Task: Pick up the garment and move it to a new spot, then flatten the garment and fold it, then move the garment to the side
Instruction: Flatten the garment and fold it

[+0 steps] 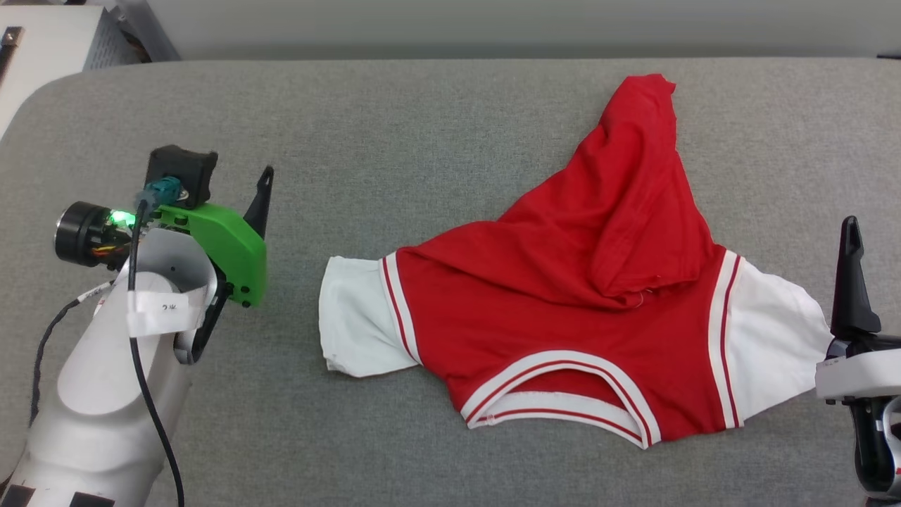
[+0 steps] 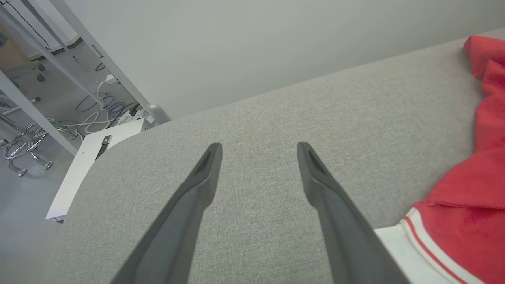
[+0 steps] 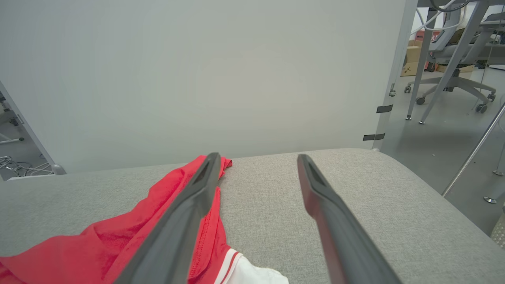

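Right claw [image 3: 258, 156] gapes empty above grey surface [image 3: 355, 197], garment [image 3: 98, 244] lower left

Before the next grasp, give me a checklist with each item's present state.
1. Left gripper open and empty: ok.
2. Right gripper open and empty: ok.
3. Shirt lying flat: not ok, red body bunched and folded over itself.
4. Sleeve at left and sleeve at right exposed for grasping: ok.
5. Shirt wholly on the table: ok.
6. Hem corners findable: cannot tell, hidden in the folds.
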You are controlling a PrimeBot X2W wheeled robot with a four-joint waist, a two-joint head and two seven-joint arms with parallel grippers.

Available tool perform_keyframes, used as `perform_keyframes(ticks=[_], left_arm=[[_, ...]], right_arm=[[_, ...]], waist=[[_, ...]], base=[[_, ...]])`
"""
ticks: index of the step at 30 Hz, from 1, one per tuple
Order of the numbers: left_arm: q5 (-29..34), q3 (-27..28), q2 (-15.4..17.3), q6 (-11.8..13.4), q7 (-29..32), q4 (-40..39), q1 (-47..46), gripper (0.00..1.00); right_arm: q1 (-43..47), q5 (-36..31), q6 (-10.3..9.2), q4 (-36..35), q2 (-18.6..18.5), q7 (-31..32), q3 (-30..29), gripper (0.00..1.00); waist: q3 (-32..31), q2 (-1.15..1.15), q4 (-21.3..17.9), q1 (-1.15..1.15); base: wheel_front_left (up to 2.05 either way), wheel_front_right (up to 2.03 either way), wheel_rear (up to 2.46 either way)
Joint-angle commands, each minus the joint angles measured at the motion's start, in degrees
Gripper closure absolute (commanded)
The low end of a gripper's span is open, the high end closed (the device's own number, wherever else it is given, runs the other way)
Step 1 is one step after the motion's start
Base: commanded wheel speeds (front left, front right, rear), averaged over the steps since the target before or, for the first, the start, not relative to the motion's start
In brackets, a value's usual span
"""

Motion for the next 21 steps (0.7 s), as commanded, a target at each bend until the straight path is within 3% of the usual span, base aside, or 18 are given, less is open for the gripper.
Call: perform_keyframes(ticks=[1, 9, 16, 21], left_arm=[[-0.92, 0.82, -1.04, 0.57, -2.9, -1.51, 0.69, 0.0], [-4.41, 3.86, -6.41, 3.71, -17.75, -11.47, 11.37, 0.0], [-4.02, 5.77, -10.03, 6.75, -20.47, -17.29, 22.89, 0.0], [-2.52, 5.53, -11.48, 6.61, -20.57, -18.1, 28.47, 0.0]], right_arm=[[0.41, -0.13, -0.05, 0.14, -0.09, -0.06, -0.1, 0.0], [3.22, -0.02, -0.05, 0.12, -1.51, 1.77, -0.6, 0.0], [5.03, 0.16, -0.05, -0.1, -1.4, 1.17, -1.53, 0.0], [6.06, 0.61, -0.05, -0.13, -0.91, 0.83, -0.93, 0.0]], waist=[[-2.09, 0.0, 1.42, 0.0], [-5.51, 0.0, 3.19, 0.0], [-8.01, 0.0, 3.52, 0.0], [-8.69, 0.0, 3.41, 0.0]], base=[[0.0, 0.0, 0.0], [0.0, 0.0, 0.0], [0.0, 0.0, 0.0], [0.0, 0.0, 0.0]])
